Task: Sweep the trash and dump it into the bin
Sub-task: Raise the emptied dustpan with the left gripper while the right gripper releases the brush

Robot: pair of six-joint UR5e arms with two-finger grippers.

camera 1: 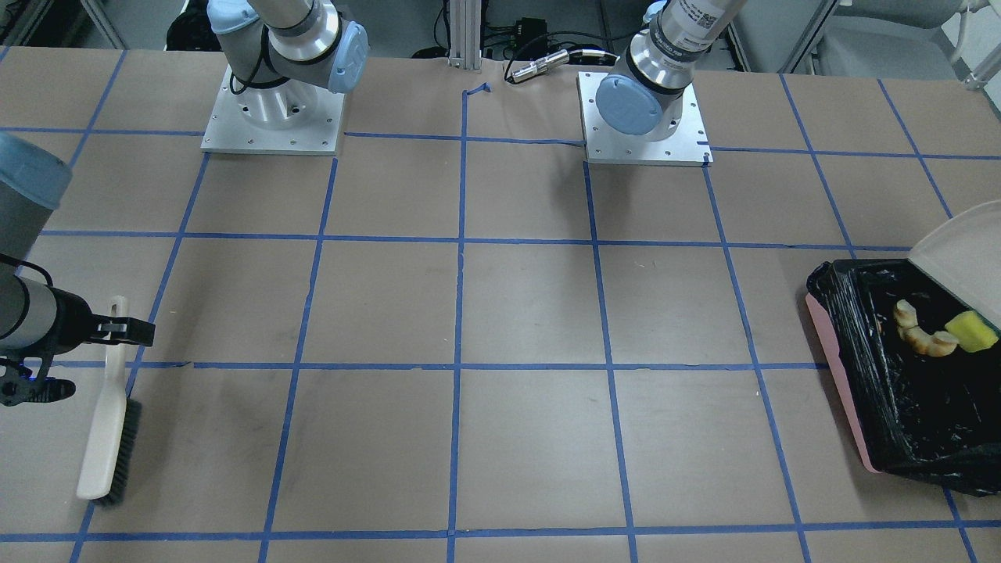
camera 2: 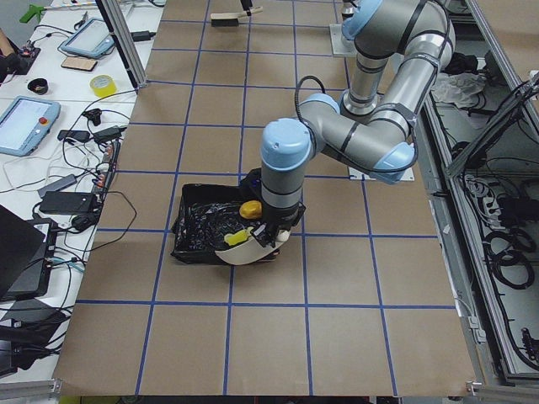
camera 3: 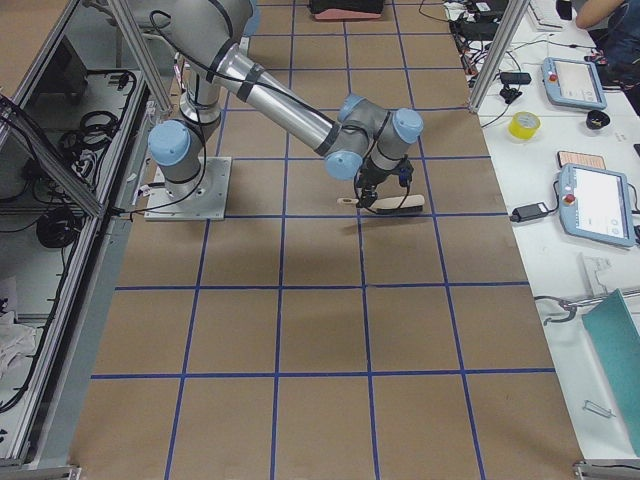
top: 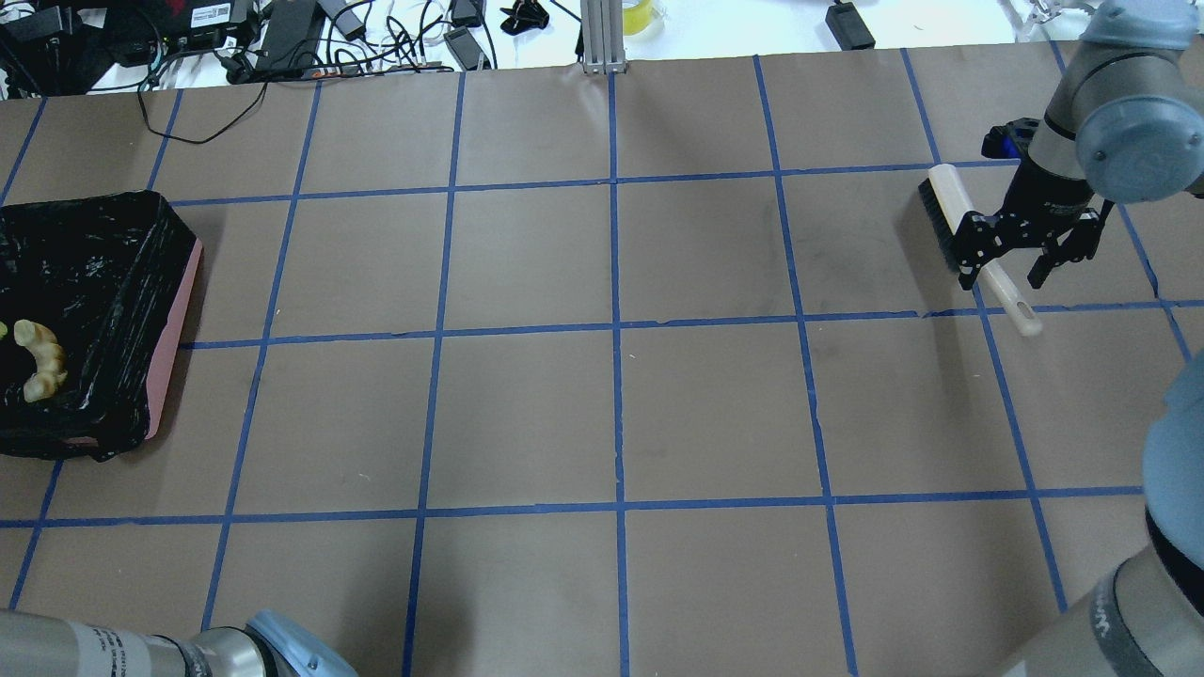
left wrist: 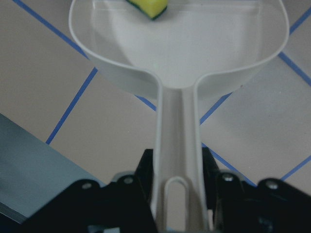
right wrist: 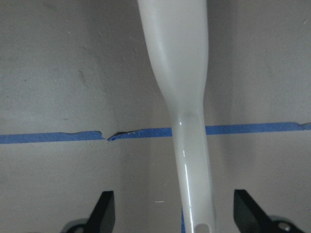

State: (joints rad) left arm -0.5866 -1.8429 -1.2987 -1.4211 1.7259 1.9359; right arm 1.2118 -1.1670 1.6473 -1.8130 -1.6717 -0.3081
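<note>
The bin [camera 1: 848,375], pink with a black bag liner, stands at the table's end on my left and also shows in the overhead view [top: 174,310]. The croissant piece [camera 1: 927,335] lies inside it. My left gripper [left wrist: 177,170] is shut on the handle of the beige dustpan [left wrist: 194,53] [camera 1: 958,246], which is held tilted over the bin. The yellow sponge wedge [camera 1: 971,331] sits at the pan's lip [left wrist: 148,7]. A golden oval, the potato [camera 2: 249,209], shows in the bin. My right gripper [top: 1005,271] is open, its fingers either side of the brush handle [right wrist: 187,145].
The brush [camera 1: 109,422], cream with dark bristles, lies on the table at my right end [top: 955,221]. Both arm bases [camera 1: 274,117] stand at the table's robot side. Cables and devices [top: 282,38] lie beyond the far edge. Blue tape grids the brown surface.
</note>
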